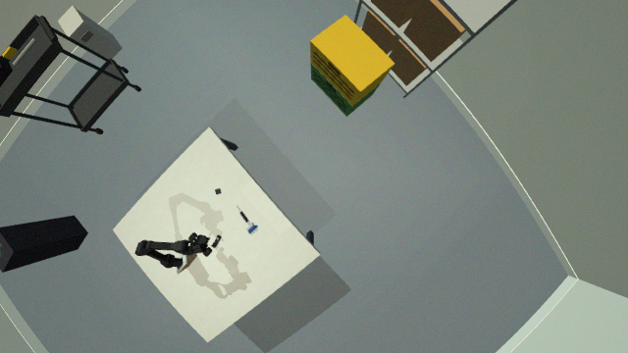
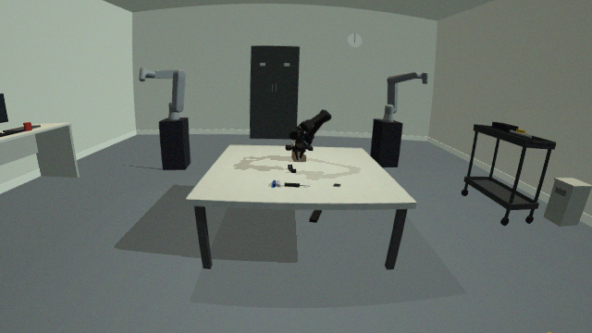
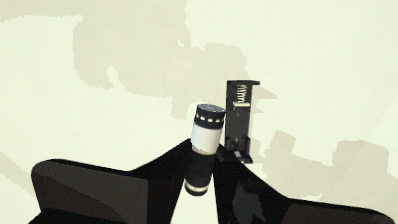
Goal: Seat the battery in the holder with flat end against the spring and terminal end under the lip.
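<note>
Fingers were clamped on battery (image 3: 204,147), gripping its dark lower half so white end stayed free. Battery hung above desk (image 3: 325,60), just left of holder (image 3: 240,117), nearly parallel, ready for seating against spring (image 3: 241,93).

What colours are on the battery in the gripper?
The battery has a white middle band and black ends, clearest in the wrist view.

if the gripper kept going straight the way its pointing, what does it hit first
Probably the table top. The gripper, shut on the battery, points forward and down; the holder lies just right of that line, so the battery's tip would likely pass beside it, though depth is unclear.
</note>
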Robot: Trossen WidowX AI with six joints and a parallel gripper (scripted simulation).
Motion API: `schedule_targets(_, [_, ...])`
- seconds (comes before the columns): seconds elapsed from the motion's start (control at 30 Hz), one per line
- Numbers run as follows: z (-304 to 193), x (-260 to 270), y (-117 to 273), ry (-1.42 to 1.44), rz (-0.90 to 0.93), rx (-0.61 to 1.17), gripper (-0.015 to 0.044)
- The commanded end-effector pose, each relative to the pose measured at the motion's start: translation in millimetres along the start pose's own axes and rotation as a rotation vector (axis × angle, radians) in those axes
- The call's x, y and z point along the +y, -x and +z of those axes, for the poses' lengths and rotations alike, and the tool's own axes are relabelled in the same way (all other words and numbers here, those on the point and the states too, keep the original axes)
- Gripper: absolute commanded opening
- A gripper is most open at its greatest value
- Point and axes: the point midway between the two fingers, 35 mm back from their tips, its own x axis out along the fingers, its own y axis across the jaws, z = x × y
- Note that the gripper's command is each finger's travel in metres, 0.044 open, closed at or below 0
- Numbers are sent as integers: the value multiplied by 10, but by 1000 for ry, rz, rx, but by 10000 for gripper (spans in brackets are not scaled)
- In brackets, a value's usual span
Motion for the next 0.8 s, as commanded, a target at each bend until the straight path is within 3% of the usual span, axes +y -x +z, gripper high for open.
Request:
schedule_targets(0.0, [24, -242, 5, 89, -2, 9, 59])
schedule_targets(0.33, [28, -466, 5, 186, -2, 14, 59])
schedule_targets(0.77, [-36, -450, -398, 183, -21, 272, 59])
